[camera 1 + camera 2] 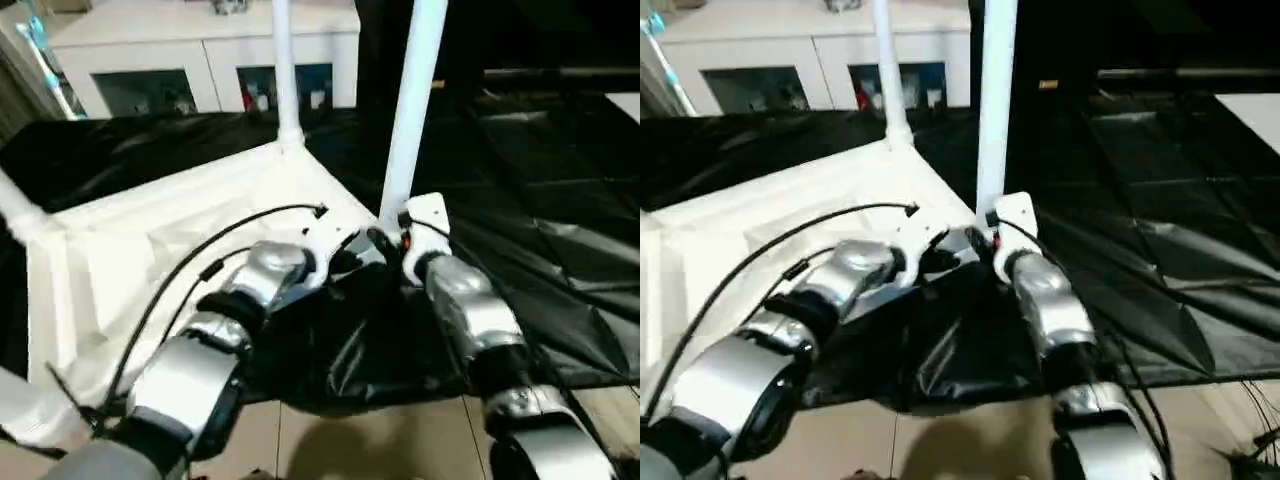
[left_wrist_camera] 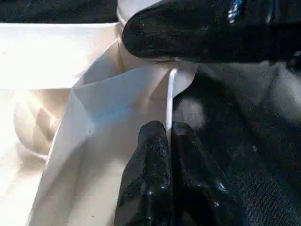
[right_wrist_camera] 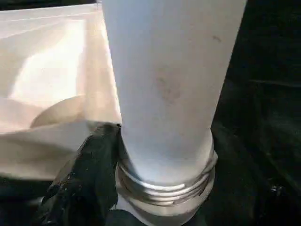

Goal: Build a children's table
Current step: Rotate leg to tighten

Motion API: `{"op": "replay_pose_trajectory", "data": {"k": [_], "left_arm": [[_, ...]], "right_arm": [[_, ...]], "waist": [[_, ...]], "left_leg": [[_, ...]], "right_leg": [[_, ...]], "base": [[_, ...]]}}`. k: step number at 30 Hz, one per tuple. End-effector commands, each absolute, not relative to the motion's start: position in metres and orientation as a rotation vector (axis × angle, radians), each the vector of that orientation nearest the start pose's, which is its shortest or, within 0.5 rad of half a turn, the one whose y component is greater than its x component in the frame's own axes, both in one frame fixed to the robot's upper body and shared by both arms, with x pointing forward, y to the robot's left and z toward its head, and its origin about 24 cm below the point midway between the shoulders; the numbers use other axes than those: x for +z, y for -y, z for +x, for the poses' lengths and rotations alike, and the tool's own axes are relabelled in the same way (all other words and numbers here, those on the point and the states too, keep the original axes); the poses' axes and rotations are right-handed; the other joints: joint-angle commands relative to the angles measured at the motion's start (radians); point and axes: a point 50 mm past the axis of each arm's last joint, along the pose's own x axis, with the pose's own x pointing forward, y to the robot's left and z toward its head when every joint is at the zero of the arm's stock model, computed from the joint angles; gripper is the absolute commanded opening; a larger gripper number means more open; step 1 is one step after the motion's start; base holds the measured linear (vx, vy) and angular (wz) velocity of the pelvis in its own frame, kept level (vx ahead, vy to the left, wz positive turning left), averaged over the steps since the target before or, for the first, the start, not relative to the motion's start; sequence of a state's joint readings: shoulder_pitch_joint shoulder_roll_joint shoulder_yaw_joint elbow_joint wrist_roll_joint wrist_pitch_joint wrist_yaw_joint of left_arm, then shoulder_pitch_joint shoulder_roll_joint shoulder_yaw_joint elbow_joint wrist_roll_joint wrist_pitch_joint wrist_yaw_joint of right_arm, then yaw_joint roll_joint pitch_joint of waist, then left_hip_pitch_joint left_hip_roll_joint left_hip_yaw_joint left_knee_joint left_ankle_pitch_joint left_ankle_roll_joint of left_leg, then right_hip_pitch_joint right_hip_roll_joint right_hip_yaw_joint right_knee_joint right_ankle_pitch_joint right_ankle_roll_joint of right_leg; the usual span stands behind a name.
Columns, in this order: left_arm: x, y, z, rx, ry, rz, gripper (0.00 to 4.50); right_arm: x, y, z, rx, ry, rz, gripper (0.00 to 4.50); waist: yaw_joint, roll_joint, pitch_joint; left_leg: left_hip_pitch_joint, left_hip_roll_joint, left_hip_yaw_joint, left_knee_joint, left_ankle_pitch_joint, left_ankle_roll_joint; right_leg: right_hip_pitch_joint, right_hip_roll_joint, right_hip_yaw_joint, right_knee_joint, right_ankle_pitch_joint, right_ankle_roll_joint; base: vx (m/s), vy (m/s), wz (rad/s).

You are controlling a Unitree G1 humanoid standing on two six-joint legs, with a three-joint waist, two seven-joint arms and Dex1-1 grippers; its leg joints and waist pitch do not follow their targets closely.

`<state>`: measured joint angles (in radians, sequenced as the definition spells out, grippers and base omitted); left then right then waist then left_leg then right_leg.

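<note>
On black-covered table (image 1: 560, 250): inverted white top (image 1: 150, 250), legs upright; left gripper (image 2: 168, 141) closed; right gripper (image 1: 392, 243) clasps leg (image 1: 408, 110).

The table top (image 1: 150, 240) is showing plain white, and the legs (image 1: 412, 100) standing on it are showing the same white, one with a silvery threaded band at its base. The cover (image 1: 560, 230) under them is looking glossy black. The forearms (image 1: 470, 305) are gleaming silver, the fingers (image 2: 160, 179) are shining black, and the cabinet (image 1: 200, 50) is showing white.
</note>
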<state>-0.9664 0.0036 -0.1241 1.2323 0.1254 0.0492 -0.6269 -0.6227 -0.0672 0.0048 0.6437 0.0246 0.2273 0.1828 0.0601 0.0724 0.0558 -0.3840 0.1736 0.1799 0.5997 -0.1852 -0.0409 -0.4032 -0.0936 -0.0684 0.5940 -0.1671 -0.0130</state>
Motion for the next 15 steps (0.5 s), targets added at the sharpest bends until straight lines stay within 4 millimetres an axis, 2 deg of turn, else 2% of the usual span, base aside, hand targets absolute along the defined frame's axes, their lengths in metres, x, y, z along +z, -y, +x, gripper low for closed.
{"op": "replay_pose_trajectory", "data": {"k": [1,4,7,8,11,13,14,15], "left_arm": [[0.060,-0.049,0.374,-0.766,-0.417,0.243,0.00],[0.060,-0.049,0.375,-0.756,-0.428,0.243,0.00],[0.059,-0.052,0.375,-0.752,-0.433,0.244,0.00],[0.059,-0.052,0.375,-0.752,-0.433,0.244,0.00],[0.057,-0.055,0.374,-0.765,-0.449,0.253,0.00],[0.054,-0.058,0.372,-0.809,-0.472,0.268,0.00],[0.053,-0.059,0.371,-0.819,-0.476,0.272,0.00],[0.053,-0.059,0.371,-0.824,-0.478,0.274,0.00]], "right_arm": [[0.039,0.082,0.348,0.396,-0.340,-0.087,2.65],[0.041,0.073,0.348,0.437,-0.326,-0.096,2.65],[0.045,0.071,0.346,0.484,-0.297,-0.060,2.65],[0.045,0.071,0.346,0.484,-0.297,-0.060,3.19],[0.049,0.077,0.347,0.486,-0.274,-0.036,3.37],[0.055,0.088,0.348,0.514,-0.241,-0.056,3.77],[0.056,0.090,0.348,0.524,-0.234,-0.060,3.77],[0.057,0.091,0.348,0.529,-0.231,-0.063,3.77]], "waist": [[-0.003,-0.017,-0.074],[-0.002,-0.018,-0.076],[-0.003,-0.018,-0.075],[-0.003,-0.018,-0.075],[-0.003,-0.018,-0.074],[-0.003,-0.018,-0.072],[-0.007,-0.018,-0.073],[-0.010,-0.018,-0.072]], "left_leg": [[0.014,0.040,-0.017,-0.071,-0.170,0.067],[0.012,0.041,-0.017,-0.069,-0.148,0.085],[0.012,0.041,-0.017,-0.069,-0.147,0.099],[0.012,0.041,-0.017,-0.069,-0.152,0.099],[0.013,0.042,-0.017,-0.070,-0.168,0.099],[0.012,0.042,-0.018,-0.073,-0.180,0.096],[0.007,0.042,-0.020,-0.073,-0.182,0.097],[0.008,0.042,-0.020,-0.073,-0.184,0.097]], "right_leg": [[0.051,-0.060,0.036,-0.075,-0.217,-0.218],[0.054,-0.061,0.036,-0.069,-0.165,-0.231],[0.056,-0.061,0.035,-0.070,-0.168,-0.234],[0.056,-0.061,0.035,-0.071,-0.175,-0.233],[0.055,-0.061,0.035,-0.073,-0.191,-0.231],[0.057,-0.061,0.035,-0.075,-0.207,-0.222],[0.062,-0.061,0.033,-0.073,-0.206,-0.216],[0.061,-0.061,0.033,-0.075,-0.207,-0.215]], "base": [[0.000,0.000,0.00],[0.000,0.000,0.00],[0.000,0.000,0.00],[0.000,0.000,0.00],[0.000,0.000,0.00],[0.000,0.000,0.00],[0.000,0.000,0.00],[0.000,0.000,0.00]]}}
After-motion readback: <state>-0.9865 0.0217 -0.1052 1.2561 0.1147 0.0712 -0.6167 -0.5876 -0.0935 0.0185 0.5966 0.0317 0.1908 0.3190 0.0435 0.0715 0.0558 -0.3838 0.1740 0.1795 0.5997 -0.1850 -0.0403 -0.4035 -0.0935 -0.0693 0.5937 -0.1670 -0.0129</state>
